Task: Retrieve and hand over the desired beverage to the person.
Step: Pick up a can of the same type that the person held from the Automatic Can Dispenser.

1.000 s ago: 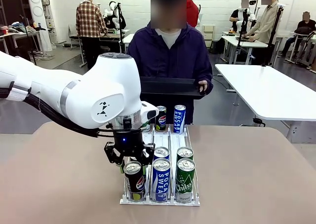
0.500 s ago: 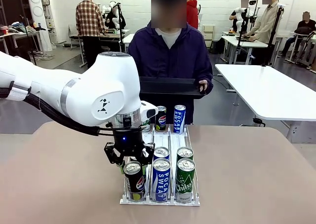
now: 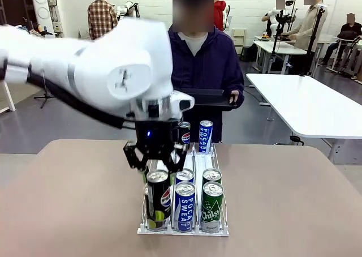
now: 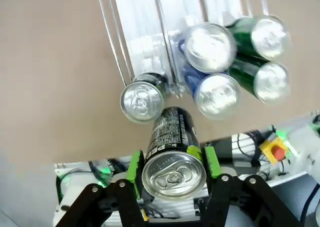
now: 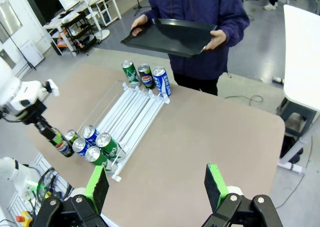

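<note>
Black Pepsi can [image 4: 172, 134] is clamped between the left gripper's [image 4: 172, 164] fingers, hanging just above the left lane of the clear rack [image 4: 145, 32], while the right gripper's [image 5: 156, 187] fingers stand spread and empty. Eight more cans sit in the rack on the worktop [image 3: 283, 200]: five near, three far, one hidden behind the arm from the front. One person [image 3: 201, 64] holds one black tray [image 5: 170, 37] beyond.

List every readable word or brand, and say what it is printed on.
"POCARI SWEAT": front blue can.
"POCARI": rear blue can.
Lettering on the front green can: "Chils".
Wording on the rear black can: partly hidden.
Small print on the held black can, in the left gripper: too small.
</note>
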You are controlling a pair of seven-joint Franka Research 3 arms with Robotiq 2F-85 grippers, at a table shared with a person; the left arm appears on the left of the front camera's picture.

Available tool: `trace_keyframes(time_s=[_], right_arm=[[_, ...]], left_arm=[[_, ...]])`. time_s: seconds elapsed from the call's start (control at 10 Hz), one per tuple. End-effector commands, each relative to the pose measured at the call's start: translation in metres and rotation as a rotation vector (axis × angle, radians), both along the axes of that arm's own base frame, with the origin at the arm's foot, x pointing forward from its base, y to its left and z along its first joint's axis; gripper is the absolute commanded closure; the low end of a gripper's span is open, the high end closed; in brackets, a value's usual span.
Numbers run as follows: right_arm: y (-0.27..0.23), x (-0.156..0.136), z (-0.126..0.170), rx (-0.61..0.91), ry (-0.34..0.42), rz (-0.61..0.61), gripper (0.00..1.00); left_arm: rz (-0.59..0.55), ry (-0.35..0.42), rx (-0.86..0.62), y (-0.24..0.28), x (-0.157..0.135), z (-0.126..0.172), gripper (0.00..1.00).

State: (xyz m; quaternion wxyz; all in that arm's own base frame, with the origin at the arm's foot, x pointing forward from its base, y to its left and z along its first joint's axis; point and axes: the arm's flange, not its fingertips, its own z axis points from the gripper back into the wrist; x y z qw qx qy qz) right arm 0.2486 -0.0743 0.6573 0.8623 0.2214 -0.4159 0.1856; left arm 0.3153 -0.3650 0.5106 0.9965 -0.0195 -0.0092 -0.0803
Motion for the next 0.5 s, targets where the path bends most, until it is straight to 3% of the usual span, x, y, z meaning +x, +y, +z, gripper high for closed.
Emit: trace_keyframes(time_s=[0.0,0.2,0.4], right_arm=[[0.000,0.001,-0.001,0.012,-0.003,0.012,0.00],[0.000,0.001,-0.001,0.012,-0.003,0.012,0.00],[0.000,0.001,-0.001,0.012,-0.003,0.012,0.00]], left_arm=[[-0.010,-0.039,0.057,-0.021,0.000,0.052,1.00],[-0.004,-0.077,0.061,-0.033,0.000,0.098,1.00],[0.017,-0.118,0.053,-0.040,0.022,0.128,1.00]])
